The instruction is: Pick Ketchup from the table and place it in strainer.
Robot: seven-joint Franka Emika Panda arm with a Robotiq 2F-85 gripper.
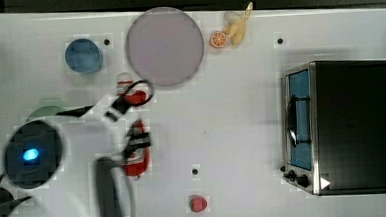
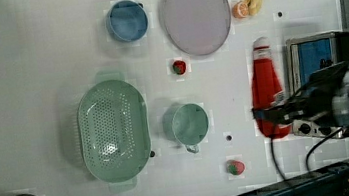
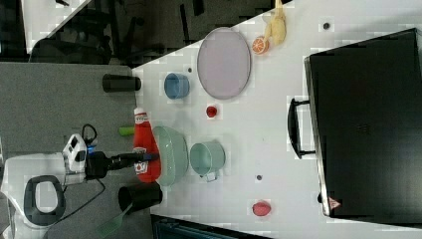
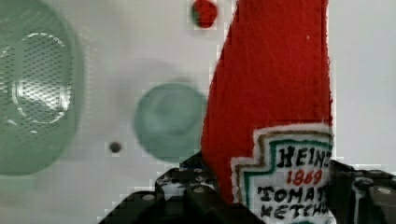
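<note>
The hand point(image 2: 271, 115) holds the ketchup point(image 2: 267, 91), with 1 dark finger on each side of the lower part of the bottle, near the label. In the wrist view the 2 fingers point(image 4: 187, 189) press against the red body where the label reads "Heinz 1869 Tomato Ketchup". The bottle is lifted above the white bench point(image 2: 31, 55); in the right view its whitish cap points to the top of the picture and it is seen just beside the strainer point(image 3: 171, 154).

In the left view the strainer point(image 2: 113, 130) stands on the bench, well apart from the bottle, with the green cup point(image 2: 190, 124) between them. The inside of the strainer shows only its small holes. A small red ball point(image 2: 179, 67) lies near the large round plate point(image 2: 196, 13), and a blue cup point(image 2: 127, 20) stands beside this plate. A pinkish-red lump point(image 2: 236, 167) lies near the lower edge of the bench. A toaster oven point(image 1: 339, 126) stands at the top view's right.
</note>
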